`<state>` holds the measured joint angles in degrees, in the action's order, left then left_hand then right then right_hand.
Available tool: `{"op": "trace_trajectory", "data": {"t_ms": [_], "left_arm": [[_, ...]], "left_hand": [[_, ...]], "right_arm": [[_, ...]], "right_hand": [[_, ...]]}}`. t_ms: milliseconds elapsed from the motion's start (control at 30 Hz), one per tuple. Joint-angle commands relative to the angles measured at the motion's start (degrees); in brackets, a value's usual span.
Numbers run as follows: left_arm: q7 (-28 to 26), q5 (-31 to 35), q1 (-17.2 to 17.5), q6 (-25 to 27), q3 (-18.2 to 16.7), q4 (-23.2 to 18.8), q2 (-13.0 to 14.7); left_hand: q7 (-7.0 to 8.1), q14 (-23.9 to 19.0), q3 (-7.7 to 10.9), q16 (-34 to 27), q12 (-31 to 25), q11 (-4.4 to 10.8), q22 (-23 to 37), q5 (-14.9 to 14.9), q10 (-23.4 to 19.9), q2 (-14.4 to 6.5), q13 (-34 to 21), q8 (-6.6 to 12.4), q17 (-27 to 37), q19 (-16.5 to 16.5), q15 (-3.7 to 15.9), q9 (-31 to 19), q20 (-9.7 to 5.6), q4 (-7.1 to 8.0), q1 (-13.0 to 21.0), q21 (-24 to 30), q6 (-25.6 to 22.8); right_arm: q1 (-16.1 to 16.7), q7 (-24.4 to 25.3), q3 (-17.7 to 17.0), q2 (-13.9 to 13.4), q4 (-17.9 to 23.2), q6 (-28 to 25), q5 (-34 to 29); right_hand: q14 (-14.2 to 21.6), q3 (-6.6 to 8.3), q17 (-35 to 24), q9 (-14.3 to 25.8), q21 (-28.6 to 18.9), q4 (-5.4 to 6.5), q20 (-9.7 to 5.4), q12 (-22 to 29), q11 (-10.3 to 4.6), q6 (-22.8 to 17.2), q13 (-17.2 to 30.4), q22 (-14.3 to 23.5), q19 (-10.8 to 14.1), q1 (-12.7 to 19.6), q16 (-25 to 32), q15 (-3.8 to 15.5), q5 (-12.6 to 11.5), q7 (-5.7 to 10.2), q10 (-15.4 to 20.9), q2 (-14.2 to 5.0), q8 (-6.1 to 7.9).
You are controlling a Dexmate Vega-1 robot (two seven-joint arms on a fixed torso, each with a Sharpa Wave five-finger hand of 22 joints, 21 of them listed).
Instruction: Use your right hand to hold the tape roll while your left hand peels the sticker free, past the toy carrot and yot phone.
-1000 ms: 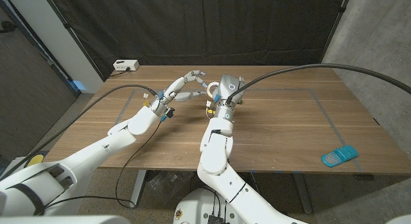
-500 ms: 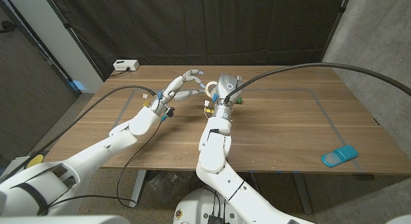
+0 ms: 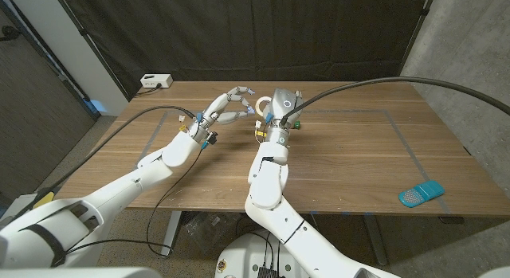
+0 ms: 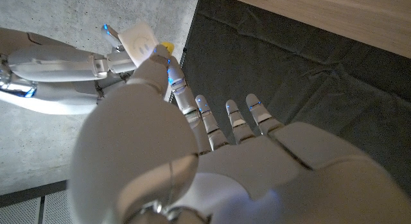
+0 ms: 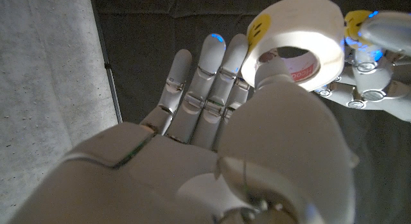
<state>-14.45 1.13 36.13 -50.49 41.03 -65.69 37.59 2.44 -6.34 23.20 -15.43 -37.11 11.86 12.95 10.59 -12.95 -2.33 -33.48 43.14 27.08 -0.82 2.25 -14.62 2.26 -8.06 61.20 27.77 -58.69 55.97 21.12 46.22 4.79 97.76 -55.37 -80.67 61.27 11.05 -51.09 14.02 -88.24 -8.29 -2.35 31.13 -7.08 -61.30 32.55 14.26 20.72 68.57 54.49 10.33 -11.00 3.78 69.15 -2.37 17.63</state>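
The wooden surface (image 3: pixel 351 150) carries a taped rectangle outline, a white box (image 3: pixel 155 81) at its far left corner and a blue phone-like toy (image 3: pixel 421 193) near its right front edge. Above the middle of the surface, the right robot hand (image 3: pixel 281 105) holds the white tape roll (image 5: pixel 297 39) up off the wood, thumb through the core and fingers along its side. The left robot hand (image 3: pixel 229 107) reaches in just beside it, fingers spread, fingertips at the roll; whether it pinches anything I cannot tell. A yellow smiley sticker (image 5: pixel 259 26) sits on the roll's edge, a second yellow sticker (image 5: pixel 356 19) by the left fingertips
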Motion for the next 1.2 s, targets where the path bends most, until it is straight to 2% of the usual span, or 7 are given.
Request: {"op": "trace_trajectory", "data": {"t_ms": [33, 300, 767, 1200], "left_arm": [[0.76, -0.42, 0.0, -1.07, 0.53, 0.38, -0.57], [-0.04, -0.79, 1.22, -0.73, 0.12, -1.1, 0.38], [-4.38, -0.61, 3.82, 0.25, -2.28, -3.33, 2.07], [-8.15, 0.11, 5.71, 1.03, -4.21, -5.39, 3.32]], "left_hand": [[-0.66, -0.72, 0.33, 0.33, -0.72, 0.02, -0.04, -0.14, -1.04, -0.13, -0.12, -0.37, -0.18, 0.27, 5.59, 0.45, -0.28, -0.25, 0.33, 0.43, -1.62], [-0.42, -1.01, 0.45, 0.63, -0.9, 0.12, -0.18, -0.24, -1.59, -0.04, 0.06, -1.01, -0.38, 0.35, 5.87, 1.31, -0.81, -0.28, 0.44, 0.54, -1.93], [-0.55, -1.79, 0.56, 0.93, -1.0, 0.04, -0.39, -0.26, -2.47, -0.04, 0.68, -1.94, -0.57, 0.79, 5.96, 2.45, -0.54, -0.03, 0.18, 0.82, -2.39], [-0.6, -2.38, 0.69, 1.2, -1.04, 0.04, -0.55, -0.19, -3.22, 0.01, 1.31, -2.65, -0.72, 0.99, 6.11, 3.09, -0.45, 0.05, 0.09, 1.0, -2.66]], "right_arm": [[-1.22, 0.39, -0.75, 0.43, -0.9, -0.89, 1.05], [-1.71, 1.14, -1.27, 0.57, -1.67, -1.36, 1.89], [-2.54, 3.3, -2.21, 1.46, -4.02, -3.74, 3.14], [-2.03, 3.46, -2.04, 0.96, -3.19, -5.86, 2.58]], "right_hand": [[0.25, 0.1, -0.3, 0.41, -0.4, -0.1, -4.46, -0.27, -0.1, -0.46, 0.09, -0.15, -0.04, 2.71, 0.12, 2.77, -0.25, -0.05, 0.65, -2.54, 0.25], [0.26, 0.11, -0.35, 0.45, -0.56, -0.11, -4.43, -0.51, -0.12, -0.53, 0.18, -0.58, -0.06, 2.72, 0.09, 2.77, -0.26, -0.05, 0.76, -2.51, 0.13], [0.31, 0.12, -0.49, 0.51, -0.67, -0.08, -4.49, -0.87, -0.21, -0.65, 0.28, -1.15, -0.12, 2.67, 0.08, 2.77, -0.28, 0.02, 0.92, -2.51, -0.03], [0.29, 0.14, -0.47, 0.56, -0.85, -0.05, -4.57, -1.16, -0.22, -0.84, 0.55, -1.57, -0.2, 2.64, -0.03, 2.77, -0.28, -0.02, 1.07, -2.56, -0.19]]}}
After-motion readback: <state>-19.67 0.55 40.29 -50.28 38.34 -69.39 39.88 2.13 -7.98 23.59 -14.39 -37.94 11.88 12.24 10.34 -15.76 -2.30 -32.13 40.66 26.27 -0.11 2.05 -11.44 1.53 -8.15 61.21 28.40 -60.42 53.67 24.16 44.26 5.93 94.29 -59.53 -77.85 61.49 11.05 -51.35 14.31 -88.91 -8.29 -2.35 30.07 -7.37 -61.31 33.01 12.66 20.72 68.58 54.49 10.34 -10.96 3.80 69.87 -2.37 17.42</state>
